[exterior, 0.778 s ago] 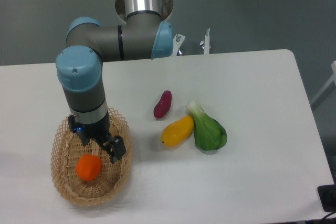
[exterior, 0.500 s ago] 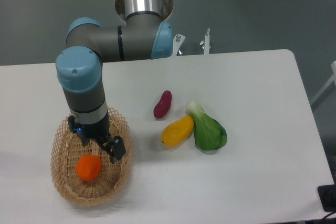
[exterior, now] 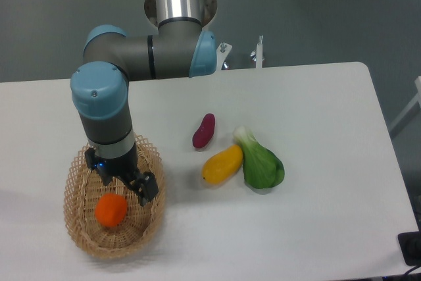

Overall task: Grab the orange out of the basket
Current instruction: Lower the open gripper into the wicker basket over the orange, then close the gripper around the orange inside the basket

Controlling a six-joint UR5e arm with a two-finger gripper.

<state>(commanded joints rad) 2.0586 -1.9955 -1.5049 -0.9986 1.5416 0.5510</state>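
At the lower left of the frame you see the basket, an oval of tan wicker with an open lattice rim, resting on the white table. The orange lies inside it, on the basket floor, slightly left of centre. Your gripper hangs over the basket interior, just above and to the right of the orange; one dark finger shows clearly near the right wall of the basket, while the other shows at the left side of the wrist, and the jaws stand wide open. Nothing visible shows the orange clamped. The arm rises from the basket toward the upper left, its grey links and blue joint caps leading to the metal column at the top. Near the middle of the frame, well apart from the basket, lie a purple sweet potato, a yellow mango-like fruit and a green leafy vegetable; the last two touch.
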